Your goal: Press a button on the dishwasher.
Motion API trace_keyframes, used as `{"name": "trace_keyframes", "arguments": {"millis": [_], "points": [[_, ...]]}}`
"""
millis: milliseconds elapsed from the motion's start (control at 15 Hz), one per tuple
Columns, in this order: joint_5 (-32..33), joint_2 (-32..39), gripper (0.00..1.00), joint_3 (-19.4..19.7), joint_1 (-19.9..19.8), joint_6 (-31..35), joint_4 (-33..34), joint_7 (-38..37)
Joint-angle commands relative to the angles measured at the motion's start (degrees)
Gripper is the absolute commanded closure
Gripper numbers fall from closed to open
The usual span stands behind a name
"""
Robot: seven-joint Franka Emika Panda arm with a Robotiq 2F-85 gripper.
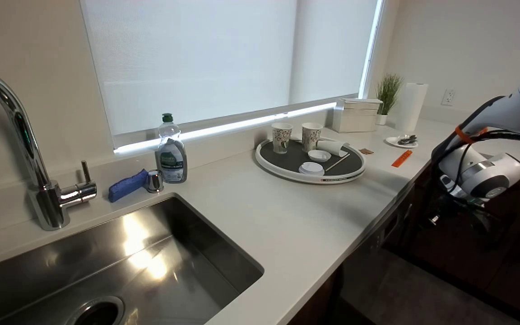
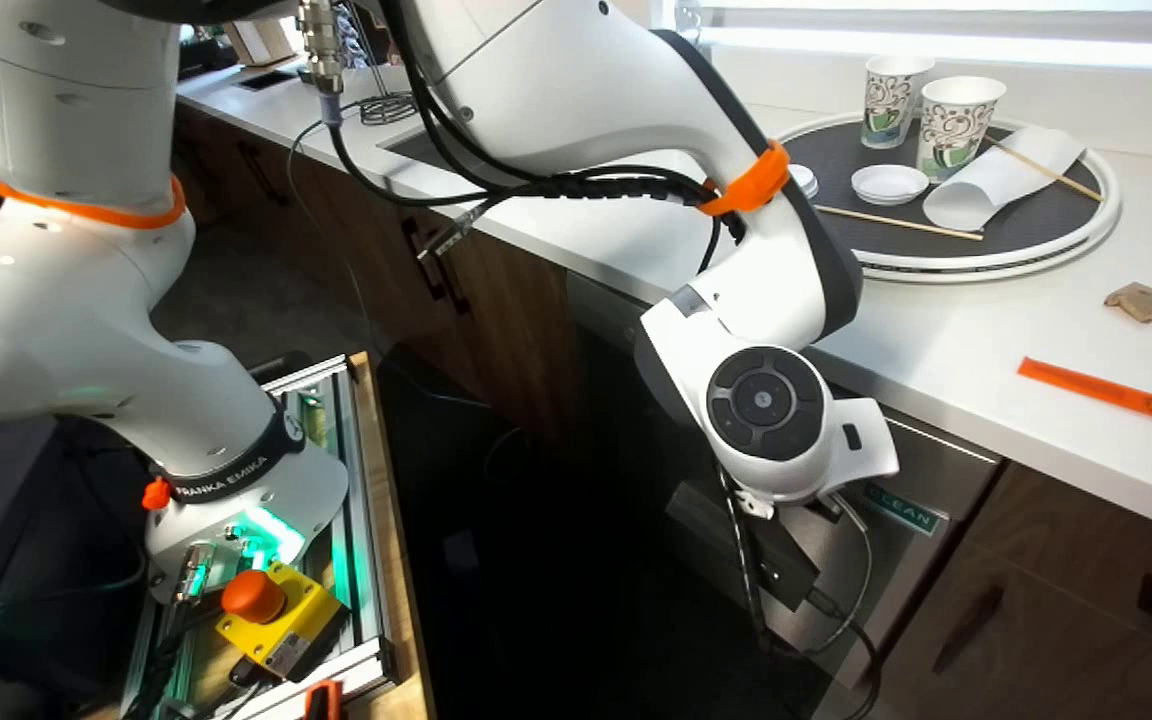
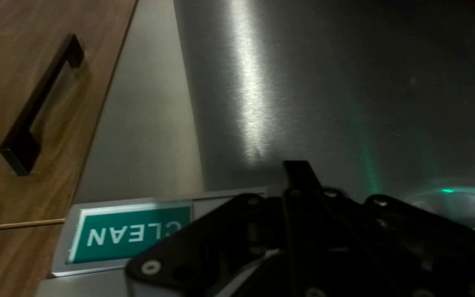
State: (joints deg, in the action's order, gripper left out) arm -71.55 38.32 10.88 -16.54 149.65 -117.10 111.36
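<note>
dishwasher (image 3: 303, 90) is built in below the front edge of the counter (image 2: 946, 330), clean sign (image 3: 130, 233) seen on its steel front near that edge. gripper (image 3: 297, 167) is held close to that front, tips together, nothing gripped. no button can be made out; contact can't be told. approach is judged mostly done, press not confirmed. left: button to be located, pushed, gripper backed off.
</note>
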Motion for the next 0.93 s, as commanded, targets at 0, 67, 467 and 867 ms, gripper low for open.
{"name": "trace_keyframes", "arguments": {"millis": [0,67,467,867], "points": [[0.9,-3.0,0.72,0.8,-0.2,5.0,-4.0,-2.6],[1.3,-3.4,0.71,0.9,-0.5,5.7,-4.6,-3.0],[-0.5,-6.4,0.33,3.8,0.0,7.4,-8.7,-1.2],[-2.5,-11.2,0.0,5.0,-0.2,9.2,-12.8,0.4]]}}
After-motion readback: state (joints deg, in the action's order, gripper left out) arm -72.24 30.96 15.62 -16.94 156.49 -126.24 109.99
